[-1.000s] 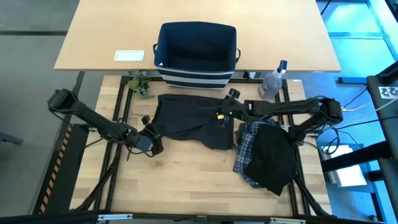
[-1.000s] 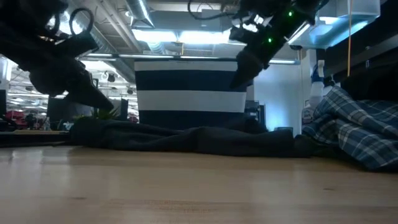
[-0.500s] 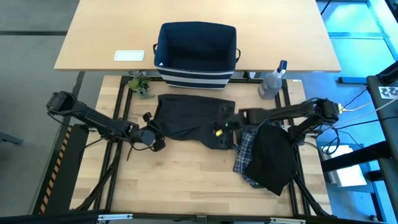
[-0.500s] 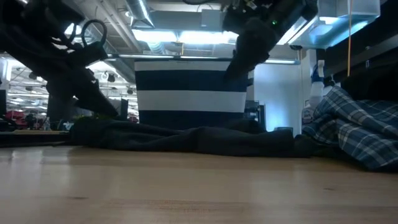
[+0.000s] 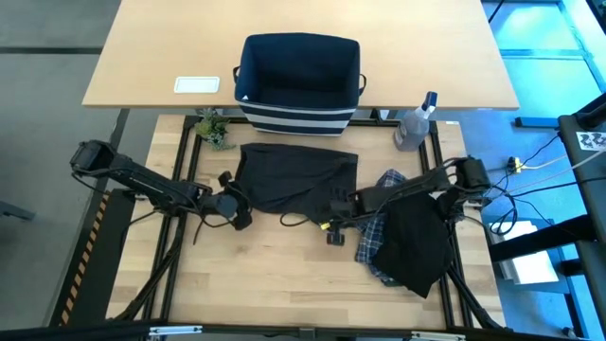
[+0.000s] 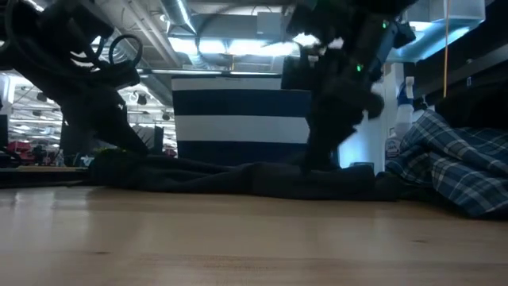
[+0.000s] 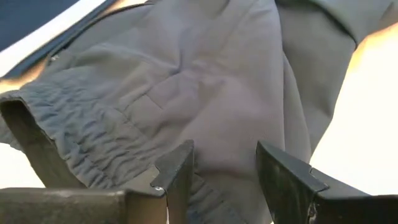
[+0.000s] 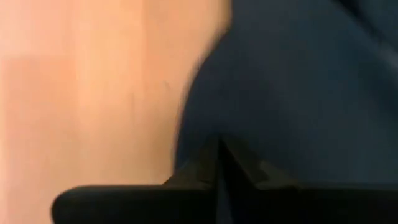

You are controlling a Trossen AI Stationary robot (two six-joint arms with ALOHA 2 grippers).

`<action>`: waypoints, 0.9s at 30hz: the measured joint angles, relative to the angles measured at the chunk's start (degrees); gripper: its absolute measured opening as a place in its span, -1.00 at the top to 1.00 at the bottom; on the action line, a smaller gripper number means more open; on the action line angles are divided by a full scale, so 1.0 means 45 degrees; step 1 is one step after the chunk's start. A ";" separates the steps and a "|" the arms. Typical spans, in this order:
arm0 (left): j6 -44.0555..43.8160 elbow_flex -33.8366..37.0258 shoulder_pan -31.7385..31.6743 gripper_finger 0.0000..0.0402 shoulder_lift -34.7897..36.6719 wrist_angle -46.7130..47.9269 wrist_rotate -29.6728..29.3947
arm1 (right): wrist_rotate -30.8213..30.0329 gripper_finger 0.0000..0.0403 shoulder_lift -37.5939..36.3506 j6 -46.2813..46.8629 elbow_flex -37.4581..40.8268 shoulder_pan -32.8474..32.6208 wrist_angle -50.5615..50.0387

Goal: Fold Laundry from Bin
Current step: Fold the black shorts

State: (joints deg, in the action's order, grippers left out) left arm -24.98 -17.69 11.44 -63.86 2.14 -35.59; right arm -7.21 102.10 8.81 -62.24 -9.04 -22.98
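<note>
Right tool (image 5: 333, 227) clenched at dark garment's (image 5: 294, 180) near edge; left tool (image 5: 235, 206) parted at its left edge.

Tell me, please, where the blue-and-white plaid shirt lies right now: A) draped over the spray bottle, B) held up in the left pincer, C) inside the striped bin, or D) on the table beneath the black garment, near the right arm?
D: the high view shows the plaid shirt on the table, partly covered by the black garment, beside the right arm; the bin holds no shirt.

matt black cloth garment (image 5: 294, 180) on pale wood table (image 5: 275, 275).
</note>
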 joint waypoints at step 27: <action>-0.1938 -0.0016 -0.0481 0.75 -0.1254 0.2526 -0.0167 | -0.0256 0.99 0.0653 0.1795 -0.0029 -0.0298 -0.4575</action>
State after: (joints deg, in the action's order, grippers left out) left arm -33.70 -17.76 9.28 -69.50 13.50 -36.35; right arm -8.36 105.03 16.89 -62.37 -10.38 -43.57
